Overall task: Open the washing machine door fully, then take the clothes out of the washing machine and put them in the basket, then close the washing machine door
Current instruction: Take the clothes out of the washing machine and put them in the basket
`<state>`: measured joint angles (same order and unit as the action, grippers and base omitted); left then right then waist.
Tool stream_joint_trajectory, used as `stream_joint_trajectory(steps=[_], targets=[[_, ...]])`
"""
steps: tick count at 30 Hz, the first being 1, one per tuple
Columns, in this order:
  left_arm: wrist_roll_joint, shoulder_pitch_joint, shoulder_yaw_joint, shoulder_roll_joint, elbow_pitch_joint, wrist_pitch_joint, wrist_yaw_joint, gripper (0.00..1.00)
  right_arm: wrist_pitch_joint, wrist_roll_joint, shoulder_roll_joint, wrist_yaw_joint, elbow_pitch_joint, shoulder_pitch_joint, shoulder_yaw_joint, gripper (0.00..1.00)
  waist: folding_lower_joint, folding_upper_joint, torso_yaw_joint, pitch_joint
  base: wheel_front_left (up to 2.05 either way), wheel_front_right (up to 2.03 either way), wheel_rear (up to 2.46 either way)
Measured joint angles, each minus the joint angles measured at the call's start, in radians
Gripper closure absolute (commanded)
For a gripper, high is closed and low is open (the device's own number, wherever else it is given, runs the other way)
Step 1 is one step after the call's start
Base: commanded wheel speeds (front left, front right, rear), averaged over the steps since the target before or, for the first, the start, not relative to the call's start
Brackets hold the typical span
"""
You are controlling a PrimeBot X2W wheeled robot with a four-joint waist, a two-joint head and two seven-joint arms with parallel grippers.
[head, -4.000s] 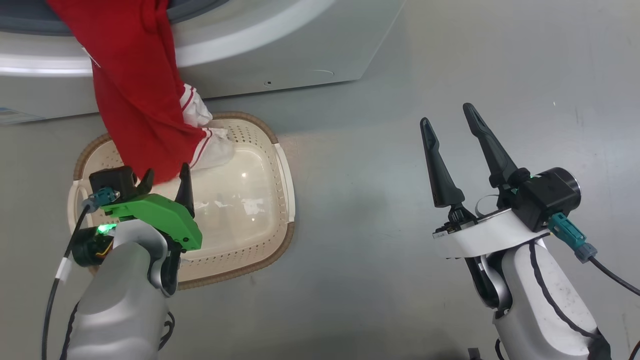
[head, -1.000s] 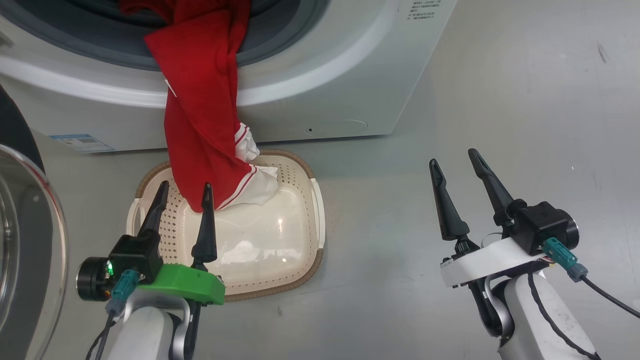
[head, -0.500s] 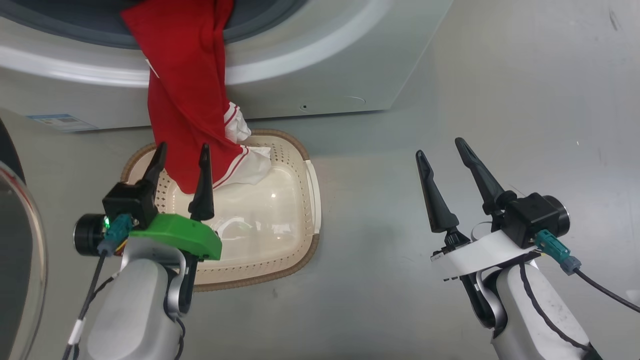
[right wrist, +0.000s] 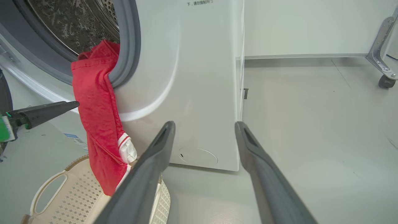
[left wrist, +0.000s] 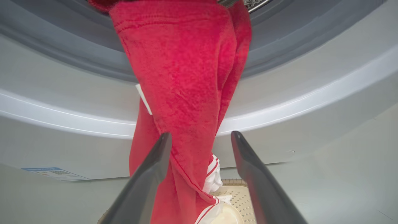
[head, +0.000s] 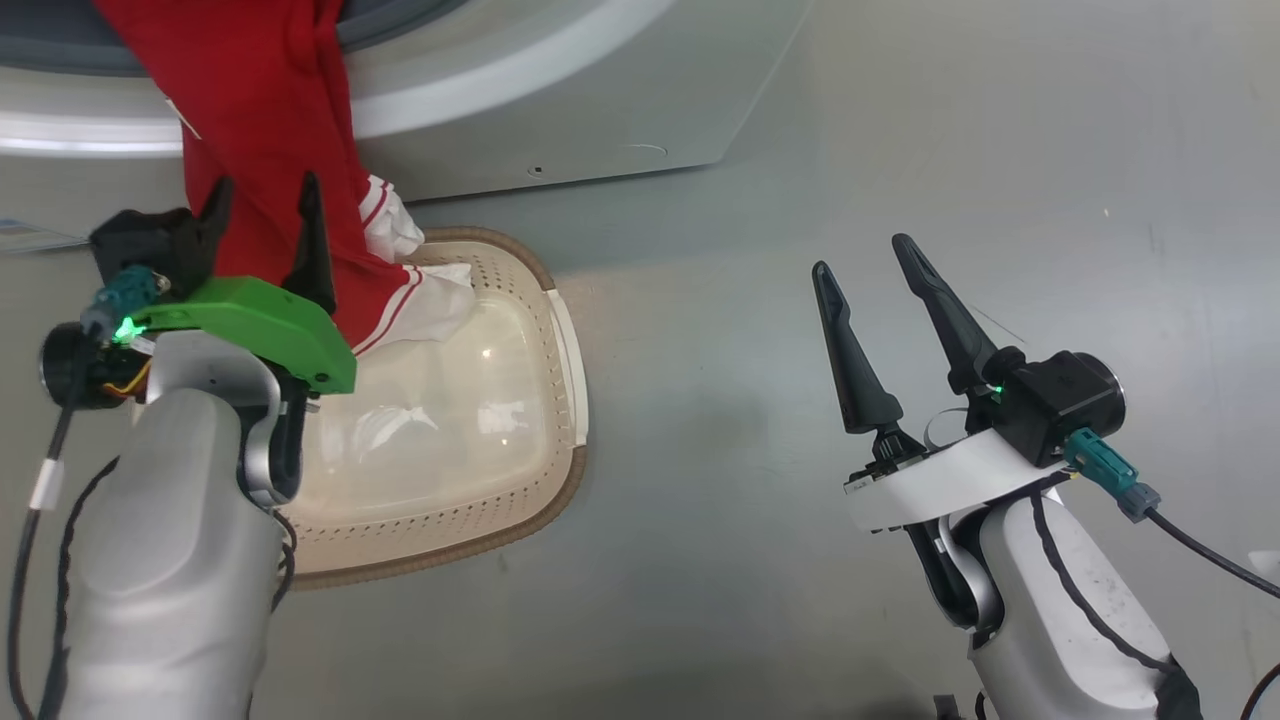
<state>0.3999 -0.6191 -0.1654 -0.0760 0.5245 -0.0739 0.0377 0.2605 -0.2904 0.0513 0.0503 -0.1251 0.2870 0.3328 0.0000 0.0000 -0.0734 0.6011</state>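
The clothes (head: pixel 260 100), a red garment with white striped trim, hang out of the washing machine (head: pixel 600 90) over its grey gasket. Their lower end rests in the cream basket (head: pixel 560 480) on the floor below. My left gripper (head: pixel 265 185) is open, its fingers on either side of the hanging cloth (left wrist: pixel 183 77) in the left wrist view (left wrist: pixel 200 134). In the right wrist view one left finger (right wrist: pixel 46 112) reaches the garment (right wrist: pixel 96 105) from the side. My right gripper (head: pixel 862 255) stands open over bare floor to the right. The washing machine door's edge shows at the far left of the right wrist view.
The steel drum (right wrist: pixel 77 25) shows behind the uncovered opening. A round flap (right wrist: pixel 199 157) sits low on the machine's front. Grey floor spreads to the right of the basket (right wrist: pixel 62 199). A castor of a metal frame (right wrist: pixel 385 81) stands far right.
The head camera has shifted. My left gripper has risen from the basket's left side to the hanging garment and now straddles it. The right arm has barely moved.
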Motion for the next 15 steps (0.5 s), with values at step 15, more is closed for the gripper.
stream_joint_trajectory(steps=[15], targets=[[0.014, -0.164, 0.043, -0.053, 0.163, 0.117, 0.002, 0.00, 0.000, -0.017, 0.000, -0.001, 0.000, 0.020, 0.012, 0.00, 0.0000, 0.0000, -0.039, 0.040, 0.00, 0.00, 0.00]])
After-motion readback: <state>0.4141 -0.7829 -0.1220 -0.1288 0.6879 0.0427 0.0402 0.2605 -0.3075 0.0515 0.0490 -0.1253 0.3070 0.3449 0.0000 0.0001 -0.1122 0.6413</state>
